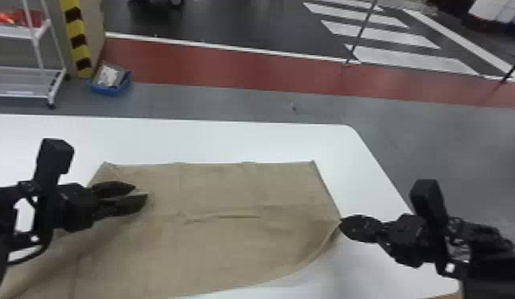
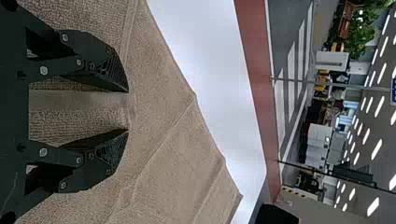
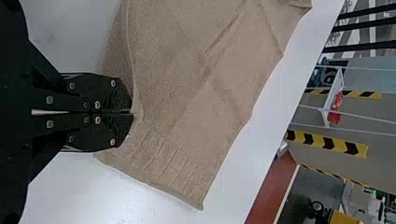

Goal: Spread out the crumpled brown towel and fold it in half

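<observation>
The white table (image 1: 228,139) extends past the far edge of the brown towel (image 1: 228,191), and also on its right side. The towel lies widely spread, with shallow wrinkles. Over its left part is the left gripper (image 1: 141,191), its fingers apart. The right gripper (image 1: 343,223) has its fingers closed upon the towel's right edge, which is raised there.

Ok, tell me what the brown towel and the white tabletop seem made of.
The brown towel looks like matte terry cloth, probably cotton, from its pebbly nap; the smooth white tabletop could be laminate or plastic, judging by its soft sheen.
</observation>
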Robot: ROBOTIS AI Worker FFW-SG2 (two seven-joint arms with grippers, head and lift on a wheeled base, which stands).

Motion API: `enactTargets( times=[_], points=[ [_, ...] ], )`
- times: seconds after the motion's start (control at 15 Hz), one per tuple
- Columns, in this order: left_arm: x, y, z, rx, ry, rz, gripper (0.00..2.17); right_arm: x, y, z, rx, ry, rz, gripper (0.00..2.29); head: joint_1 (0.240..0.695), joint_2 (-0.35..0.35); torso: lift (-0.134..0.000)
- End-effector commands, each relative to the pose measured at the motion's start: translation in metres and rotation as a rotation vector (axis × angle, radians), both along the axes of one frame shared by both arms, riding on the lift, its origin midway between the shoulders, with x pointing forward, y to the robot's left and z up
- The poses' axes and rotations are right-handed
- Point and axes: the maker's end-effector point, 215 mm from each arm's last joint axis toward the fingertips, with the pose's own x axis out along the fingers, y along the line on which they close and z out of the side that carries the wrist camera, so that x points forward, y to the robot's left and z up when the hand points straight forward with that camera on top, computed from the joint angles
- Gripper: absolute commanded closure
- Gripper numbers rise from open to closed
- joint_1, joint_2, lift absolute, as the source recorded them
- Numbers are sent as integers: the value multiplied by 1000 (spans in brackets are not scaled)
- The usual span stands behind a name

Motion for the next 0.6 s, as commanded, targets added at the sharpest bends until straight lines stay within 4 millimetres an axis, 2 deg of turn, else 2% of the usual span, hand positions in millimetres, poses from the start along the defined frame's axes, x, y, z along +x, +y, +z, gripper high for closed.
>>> enactTargets(
  times=[0.0,0.07,0.13,0.2,0.27,0.33,0.53],
  points=[
    [-4,-2,6,-7,-19,-12,1048,1,-1,1,-2,-4,0,1244,695,-293,-123],
    [-4,0,6,-3,-18,-14,1558,1,-3,2,-1,-6,-3,1244,695,-295,-123],
    [-5,0,7,1,-21,-18,1733,3,-3,3,-1,-9,-4,1244,695,-299,-123],
    [-5,2,13,1,-36,-10,1733,2,-3,2,0,-6,-6,1244,695,-300,-123],
    [-4,6,26,-4,-67,-1,1733,3,-4,2,1,-6,-6,1244,695,-300,-123],
    [1,19,45,0,-109,24,1730,3,-4,2,-1,-7,-6,1244,695,-299,-123],
    [36,85,98,45,-209,143,1730,2,1,1,3,-4,1,1244,695,-266,-123]
  ],
)
